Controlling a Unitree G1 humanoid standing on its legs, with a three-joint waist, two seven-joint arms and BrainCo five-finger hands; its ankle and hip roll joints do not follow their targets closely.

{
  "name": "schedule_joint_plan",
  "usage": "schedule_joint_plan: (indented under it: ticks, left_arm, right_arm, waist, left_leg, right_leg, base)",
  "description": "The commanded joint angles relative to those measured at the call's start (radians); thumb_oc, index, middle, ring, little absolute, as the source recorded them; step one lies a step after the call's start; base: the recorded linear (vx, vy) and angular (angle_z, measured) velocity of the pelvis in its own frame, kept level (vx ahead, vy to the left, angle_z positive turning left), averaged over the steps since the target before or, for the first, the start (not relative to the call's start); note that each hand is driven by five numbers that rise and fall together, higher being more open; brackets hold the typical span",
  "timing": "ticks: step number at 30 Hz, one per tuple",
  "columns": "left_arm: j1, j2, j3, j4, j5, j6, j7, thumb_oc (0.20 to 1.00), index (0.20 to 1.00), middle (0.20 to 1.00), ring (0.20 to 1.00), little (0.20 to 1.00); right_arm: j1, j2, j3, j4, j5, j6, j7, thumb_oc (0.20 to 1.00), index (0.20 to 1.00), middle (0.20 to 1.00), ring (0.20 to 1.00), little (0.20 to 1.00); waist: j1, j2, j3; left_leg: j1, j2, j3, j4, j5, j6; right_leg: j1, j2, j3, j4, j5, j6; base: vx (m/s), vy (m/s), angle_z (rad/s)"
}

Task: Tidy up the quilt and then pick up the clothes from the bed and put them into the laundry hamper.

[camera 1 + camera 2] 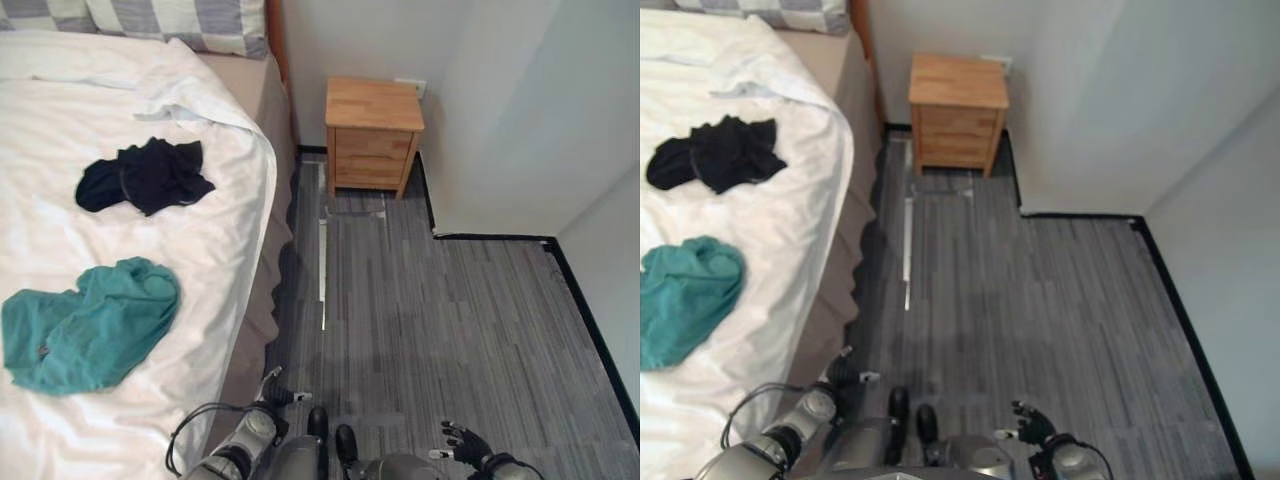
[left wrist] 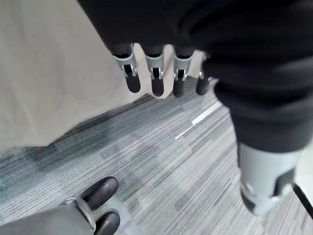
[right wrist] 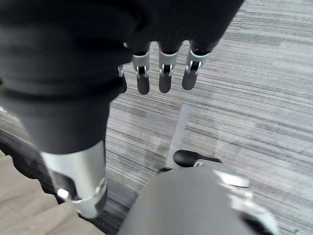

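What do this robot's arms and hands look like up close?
Each arm is silver-grey metal. The left robot hand and right robot hand each wear a dark ribbed cover over back and wrist, with silver fingers ending in dark rounded tips and a thick silver thumb.

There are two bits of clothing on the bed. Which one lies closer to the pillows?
The black garment. It lies further up the quilt, nearer the checked pillows; the teal garment sits lower down, towards the robot.
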State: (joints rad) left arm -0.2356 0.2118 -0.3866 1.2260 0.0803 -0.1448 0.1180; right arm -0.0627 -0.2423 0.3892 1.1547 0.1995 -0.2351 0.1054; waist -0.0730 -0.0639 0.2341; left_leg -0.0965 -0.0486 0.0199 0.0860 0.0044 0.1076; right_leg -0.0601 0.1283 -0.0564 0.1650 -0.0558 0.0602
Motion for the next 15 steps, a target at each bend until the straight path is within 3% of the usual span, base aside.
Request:
schedule_joint_plan:
  ticks: [1,3,4,6,10,11,12,13,14,15]
  left_arm:
    - [0.013,0.010,-0.023,-0.023,-0.035,-0.014,0.031,1.000,1.000,1.000,1.000,1.000]
    - [0.008,0.017,-0.025,-0.022,-0.025,-0.023,0.012,1.000,1.000,1.000,1.000,1.000]
    - [-0.001,0.022,-0.023,-0.018,-0.007,-0.024,-0.010,1.000,1.000,1.000,1.000,1.000]
    - [-0.004,0.026,-0.025,-0.018,0.016,-0.017,-0.023,1.000,1.000,1.000,1.000,1.000]
    - [-0.004,0.026,-0.025,-0.018,0.016,-0.017,-0.023,1.000,1.000,1.000,1.000,1.000]
    - [0.003,0.033,-0.031,-0.017,0.025,-0.016,-0.028,1.000,1.000,1.000,1.000,1.000]
    - [0.037,0.014,-0.015,-0.022,-0.033,0.013,0.005,1.000,1.000,1.000,1.000,1.000]
    - [0.051,0.010,0.017,-0.035,-0.061,-0.014,0.010,1.000,1.000,1.000,1.000,1.000]
    - [0.045,0.013,0.028,-0.038,-0.052,-0.016,0.005,1.000,1.000,1.000,1.000,1.000]
    - [0.039,0.019,0.047,-0.032,-0.037,-0.031,-0.004,1.000,1.000,1.000,1.000,1.000]
  right_arm:
    - [-0.061,-0.015,-0.047,-0.087,0.063,-0.046,-0.013,1.000,1.000,1.000,1.000,1.000]
    - [-0.046,-0.016,-0.060,-0.083,0.065,-0.066,-0.005,1.000,1.000,1.000,1.000,1.000]
    - [-0.036,-0.016,-0.070,-0.081,0.066,-0.073,0.001,1.000,1.000,1.000,1.000,1.000]
    - [-0.028,-0.014,-0.077,-0.087,0.049,-0.069,0.002,1.000,1.000,1.000,1.000,1.000]
    - [-0.028,-0.014,-0.077,-0.087,0.048,-0.069,0.002,1.000,1.000,1.000,1.000,1.000]
    - [-0.024,-0.009,-0.081,-0.090,0.034,-0.047,-0.003,1.000,1.000,1.000,1.000,1.000]
    - [-0.029,-0.039,-0.107,-0.085,0.069,0.045,-0.006,1.000,1.000,1.000,1.000,1.000]
    - [-0.022,-0.066,-0.118,-0.076,0.007,0.042,0.003,1.000,1.000,1.000,1.000,1.000]
    - [-0.020,-0.070,-0.121,-0.068,-0.005,0.031,0.004,1.000,1.000,1.000,1.000,1.000]
    - [-0.027,-0.078,-0.123,-0.049,-0.013,0.016,0.022,1.000,1.000,1.000,1.000,1.000]
  waist:
    - [0.034,0.046,0.053]
    - [0.000,0.027,0.063]
    - [-0.019,0.010,0.061]
    - [-0.033,-0.001,0.070]
    - [-0.034,0.000,0.071]
    - [-0.041,-0.008,0.069]
    - [-0.062,0.026,0.017]
    - [-0.016,-0.003,0.034]
    - [0.005,-0.015,0.045]
    - [0.039,-0.025,0.056]
  left_leg:
    - [0.126,0.016,0.020,-0.030,-0.083,-0.021]
    - [0.173,-0.006,0.022,-0.028,-0.116,-0.028]
    - [0.210,-0.027,0.029,-0.031,-0.143,-0.040]
    - [0.247,-0.042,0.042,-0.017,-0.171,-0.047]
    - [0.248,-0.041,0.041,-0.016,-0.172,-0.047]
    - [0.286,-0.066,0.060,0.024,-0.212,-0.047]
    - [0.361,0.002,0.106,0.311,-0.185,-0.130]
    - [0.067,0.003,0.074,0.764,-0.046,-0.167]
    - [-0.042,-0.005,0.061,0.808,-0.051,-0.154]
    - [-0.101,0.007,0.056,0.695,-0.076,-0.127]
  right_leg:
    - [-0.199,-0.154,-0.042,0.386,0.086,0.051]
    - [-0.188,-0.130,-0.053,0.229,0.096,0.041]
    - [-0.162,-0.131,-0.079,0.077,0.113,0.038]
    - [-0.148,-0.142,-0.131,-0.028,0.161,0.048]
    - [-0.145,-0.141,-0.132,-0.031,0.162,0.048]
    - [-0.188,-0.173,-0.184,-0.053,0.200,0.054]
    - [-0.133,-0.159,-0.214,-0.061,0.127,-0.025]
    - [-0.010,-0.176,-0.153,-0.115,0.111,-0.061]
    - [0.027,-0.183,-0.135,-0.130,0.110,-0.059]
    - [0.075,-0.186,-0.117,-0.147,0.098,-0.051]
  base:
    - [0.50,0.047,-0.19]
    - [0.55,-0.030,-0.01]
    - [0.64,-0.029,0.21]
    - [0.46,0.003,0.38]
    - [0.14,0.011,0.16]
    - [1.22,0.042,0.08]
    - [1.58,-0.050,-0.04]
    - [1.28,-0.100,0.31]
    - [0.68,-0.076,0.84]
    - [0.50,0.058,1.10]
